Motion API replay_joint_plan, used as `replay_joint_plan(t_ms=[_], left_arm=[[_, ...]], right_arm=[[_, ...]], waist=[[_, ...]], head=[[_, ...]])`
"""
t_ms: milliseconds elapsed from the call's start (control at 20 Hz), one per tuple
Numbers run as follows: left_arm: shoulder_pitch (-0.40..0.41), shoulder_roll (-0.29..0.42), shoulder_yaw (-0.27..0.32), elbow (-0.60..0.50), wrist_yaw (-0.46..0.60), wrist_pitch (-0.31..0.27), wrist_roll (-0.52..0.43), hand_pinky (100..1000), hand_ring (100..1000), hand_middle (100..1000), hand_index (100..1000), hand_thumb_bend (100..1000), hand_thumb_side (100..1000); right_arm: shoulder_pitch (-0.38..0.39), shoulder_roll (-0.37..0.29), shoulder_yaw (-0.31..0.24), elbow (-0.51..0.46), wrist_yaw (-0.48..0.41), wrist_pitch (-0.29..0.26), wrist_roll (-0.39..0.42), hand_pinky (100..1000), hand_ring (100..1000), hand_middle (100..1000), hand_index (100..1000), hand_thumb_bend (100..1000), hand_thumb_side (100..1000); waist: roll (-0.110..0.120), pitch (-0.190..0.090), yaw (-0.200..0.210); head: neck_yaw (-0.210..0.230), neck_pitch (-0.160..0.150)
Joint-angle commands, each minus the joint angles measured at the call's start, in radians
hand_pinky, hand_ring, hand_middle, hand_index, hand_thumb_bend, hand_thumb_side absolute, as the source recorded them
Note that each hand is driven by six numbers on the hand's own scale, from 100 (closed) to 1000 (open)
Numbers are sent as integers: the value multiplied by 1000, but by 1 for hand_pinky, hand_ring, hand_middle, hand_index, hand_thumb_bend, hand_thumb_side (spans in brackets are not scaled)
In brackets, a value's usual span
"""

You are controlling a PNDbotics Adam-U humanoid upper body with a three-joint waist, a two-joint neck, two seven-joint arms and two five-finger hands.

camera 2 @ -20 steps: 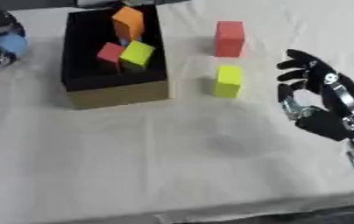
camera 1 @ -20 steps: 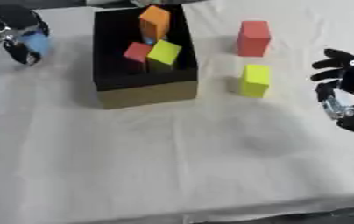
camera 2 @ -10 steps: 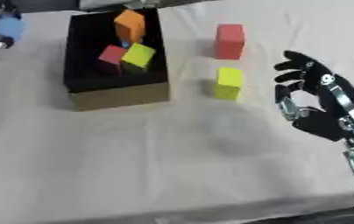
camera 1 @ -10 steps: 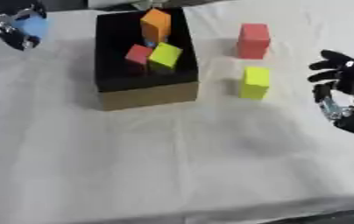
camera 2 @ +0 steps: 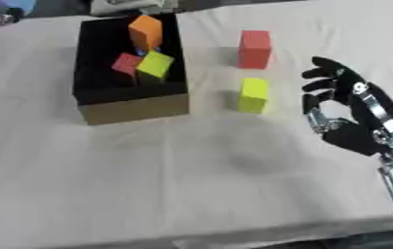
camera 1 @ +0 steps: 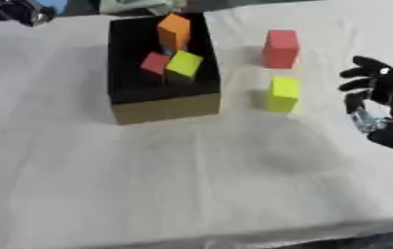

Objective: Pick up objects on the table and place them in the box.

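Note:
A box point(camera 1: 166, 108), black inside with tan walls, stands at the back left of the cloth. In it lie an orange block point(camera 1: 174, 30), a red block point(camera 1: 155, 63) and a yellow-green block point(camera 1: 185, 65). To its right, a red block point(camera 1: 281, 47) stands on the cloth with a yellow-green block point(camera 1: 283, 94) in front of it. My right hand point(camera 2: 346, 127) hovers open to the right of that yellow-green block, apart from it, fingers spread. My left hand point(camera 1: 14, 9) shows only partly at the top left corner, curled on a blue thing point(camera 1: 52, 4).
A wrinkled white cloth point(camera 1: 191, 185) covers the table, and its front edge runs along the bottom of the view. A pale greenish object point(camera 1: 136, 6) lies just behind the box at the far edge.
My left hand has moved up and away to the top left corner, carrying the blue thing with it. The right hand and the blocks have stayed put.

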Motion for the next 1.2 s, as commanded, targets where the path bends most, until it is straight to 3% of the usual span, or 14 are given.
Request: replay_joint_plan(t_ms=[50,400,600,800,850,900,950,1050,1200], left_arm=[[-38,-15,-28,-51,65,-19,-33,622,480,423,712,100,100],[-62,-130,-70,6,91,-34,-51,642,493,439,723,141,100],[-47,-157,-88,31,99,-45,-24,679,535,486,753,260,131],[-22,-155,-100,22,119,-42,8,744,642,614,814,485,284],[-16,-153,-102,16,123,-41,14,771,697,681,849,611,372],[-8,-149,-105,8,127,-40,20,787,723,714,861,657,403],[-1,-145,-107,-2,133,-39,25,810,759,760,881,802,487],[15,-134,-110,-25,143,-35,34,830,787,795,898,931,549],[38,-111,-106,-63,157,-23,46,855,817,832,912,1000,605]], right_arm=[[-7,-16,-9,-9,2,-2,3,655,758,794,966,100,389],[-7,-9,-9,-9,-1,-2,4,655,758,794,966,100,389],[-6,-9,-10,-9,-1,-2,3,655,758,794,966,100,390],[-5,-8,-11,-9,-2,-2,2,655,758,794,966,100,390],[-6,-8,-11,-8,-2,-2,2,655,758,794,966,100,390],[-6,-7,-11,-8,-2,-2,2,655,758,794,966,100,391],[-7,-7,-12,-8,-2,-2,2,655,758,794,966,100,391],[-7,-8,-12,-8,-2,-2,1,656,758,794,967,100,391],[-8,-9,-14,-8,-1,-1,0,656,758,795,967,100,391]], waist=[[-3,-36,-5],[-8,-34,-12],[-10,-30,-15],[-10,-28,-12],[-10,-27,-11],[-11,-26,-9],[-12,-26,-7],[-14,-25,-3],[-18,-23,2]], head=[[-2,5],[-1,5],[-8,5],[-15,5],[-18,5],[-20,5],[-23,5],[-26,5],[-31,5]])
